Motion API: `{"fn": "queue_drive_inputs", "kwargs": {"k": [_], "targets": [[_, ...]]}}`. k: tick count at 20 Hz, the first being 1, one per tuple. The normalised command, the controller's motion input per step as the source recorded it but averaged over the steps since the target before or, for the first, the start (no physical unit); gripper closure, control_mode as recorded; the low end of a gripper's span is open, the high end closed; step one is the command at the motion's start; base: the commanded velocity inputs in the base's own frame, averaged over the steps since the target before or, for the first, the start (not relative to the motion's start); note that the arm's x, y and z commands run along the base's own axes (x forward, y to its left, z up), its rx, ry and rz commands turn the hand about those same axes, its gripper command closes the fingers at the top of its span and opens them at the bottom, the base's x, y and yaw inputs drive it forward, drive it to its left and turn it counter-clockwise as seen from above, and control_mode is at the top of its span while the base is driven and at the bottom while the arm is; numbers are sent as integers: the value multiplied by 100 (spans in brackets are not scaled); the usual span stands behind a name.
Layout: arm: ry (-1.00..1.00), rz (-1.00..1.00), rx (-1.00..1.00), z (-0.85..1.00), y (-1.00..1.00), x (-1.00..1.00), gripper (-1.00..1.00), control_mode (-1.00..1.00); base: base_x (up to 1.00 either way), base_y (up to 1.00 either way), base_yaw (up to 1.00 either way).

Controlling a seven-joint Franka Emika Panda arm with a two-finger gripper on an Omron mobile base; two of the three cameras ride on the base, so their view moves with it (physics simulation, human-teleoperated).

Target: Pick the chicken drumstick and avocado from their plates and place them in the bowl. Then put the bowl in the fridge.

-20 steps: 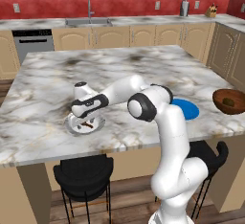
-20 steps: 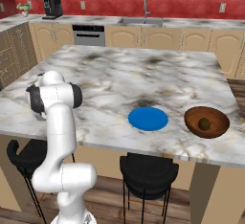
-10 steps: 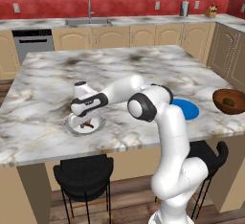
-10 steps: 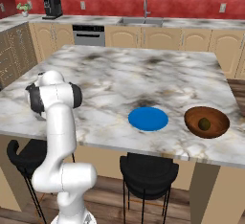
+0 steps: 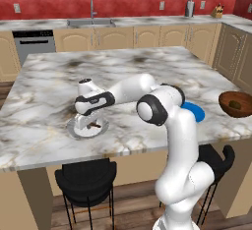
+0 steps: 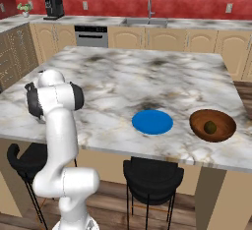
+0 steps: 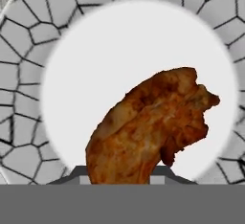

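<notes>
Drumstick pickup in hand: gripper seen narrowed around chicken drumstick on white plate. Next judged: lift and carry to bowl.

Since a second ago our gripper has drawn its jaws in around the chicken drumstick on the white plate; we see the arm has also begun to rise.
</notes>
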Motion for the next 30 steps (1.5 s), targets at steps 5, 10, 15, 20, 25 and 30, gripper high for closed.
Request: {"fn": "queue_drive_inputs", "kwargs": {"k": [5, 10, 15, 20, 25, 30], "targets": [[-1, 15, 4, 31, -39, -40, 100, -100, 0, 0, 0], [-4, 14, 9, 21, -58, -39, 100, -100, 0, 0, 0], [-4, 9, 7, 21, -66, -36, 100, -100, 0, 0, 0], [-6, 0, 16, 37, -65, -30, 100, -100, 0, 0, 0], [-5, 0, 13, 36, -64, -28, 100, -100, 0, 0, 0], [-5, -5, 1, 25, -64, -25, 100, -100, 0, 0, 0]]}}
